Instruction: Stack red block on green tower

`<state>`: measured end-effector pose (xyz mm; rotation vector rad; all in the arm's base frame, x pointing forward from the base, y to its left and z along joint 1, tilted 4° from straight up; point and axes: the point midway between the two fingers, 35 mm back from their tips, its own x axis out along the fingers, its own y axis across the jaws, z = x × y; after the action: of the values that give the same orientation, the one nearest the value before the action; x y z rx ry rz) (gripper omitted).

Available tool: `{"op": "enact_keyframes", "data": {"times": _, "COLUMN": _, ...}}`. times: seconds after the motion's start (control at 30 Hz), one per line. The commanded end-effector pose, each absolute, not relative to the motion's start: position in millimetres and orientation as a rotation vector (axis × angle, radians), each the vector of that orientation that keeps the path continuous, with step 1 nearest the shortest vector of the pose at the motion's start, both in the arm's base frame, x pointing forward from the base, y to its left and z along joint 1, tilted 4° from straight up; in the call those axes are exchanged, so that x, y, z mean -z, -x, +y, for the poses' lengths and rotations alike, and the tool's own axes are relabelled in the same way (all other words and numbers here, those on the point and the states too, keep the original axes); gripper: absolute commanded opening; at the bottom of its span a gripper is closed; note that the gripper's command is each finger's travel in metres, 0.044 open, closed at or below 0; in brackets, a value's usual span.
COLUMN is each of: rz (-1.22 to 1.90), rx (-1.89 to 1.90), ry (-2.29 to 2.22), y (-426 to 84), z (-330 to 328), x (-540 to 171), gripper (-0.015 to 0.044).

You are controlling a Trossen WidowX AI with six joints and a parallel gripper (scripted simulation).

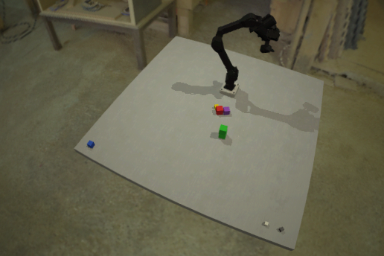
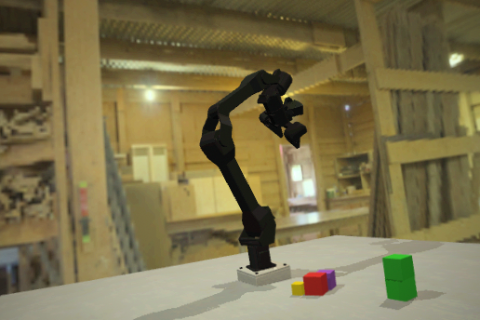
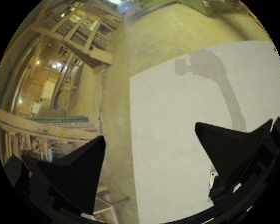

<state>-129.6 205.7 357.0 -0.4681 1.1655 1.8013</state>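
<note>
Top view: nothing of the task done yet, by the look of it. Red block [image 1: 219, 109] down on the tabletop [image 1: 156, 123], just in front of the arm's base, pressed between a yellow block [image 1: 216, 106] and a purple block [image 1: 226, 110]. Green tower [image 1: 222, 131] upright, a little farther out from the base, apart from that cluster. Gripper [image 1: 266, 47] raised high and off to the side, well apart from both. Elsewhere a blue block [image 1: 91, 144] near one edge, a white block [image 1: 266, 223] and a dark block [image 1: 280, 229] at a far corner. No writing readable.

Exterior view: same standing. Red block [image 2: 315, 283] resting on the tabletop [image 2: 140, 294], touching the yellow block [image 2: 298, 288] and purple block [image 2: 329, 278]. Green tower [image 2: 399, 277] two cubes tall, straight, nothing on top. Gripper [image 2: 285, 130] well above everything, fingers spread, nothing held. Left to do, judging from this: descend, grasp the red block out of its tight neighbours, carry it over, set it down squarely, release. No labels or brands legible.

Wrist view: two dark fingertips wide apart, empty between; pale tabletop [image 3: 171, 136], the arm's shadow, floor and wooden shelving beyond. Neither the red block nor the tower visible here. No text.
</note>
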Motion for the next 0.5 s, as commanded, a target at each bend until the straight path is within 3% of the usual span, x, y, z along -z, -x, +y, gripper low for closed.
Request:
{"op": "enact_keyframes", "data": {"times": 0.0, "rz": 1.15, "rx": -1.714, "ry": 0.467, "y": 109, "z": 222, "x": -343, "gripper": 0.044}}
{"op": "enact_keyframes", "data": {"times": 0.47, "rz": 1.105, "rx": -1.399, "ry": 0.478, "y": 17, "z": 257, "x": -294, "gripper": 0.044}}
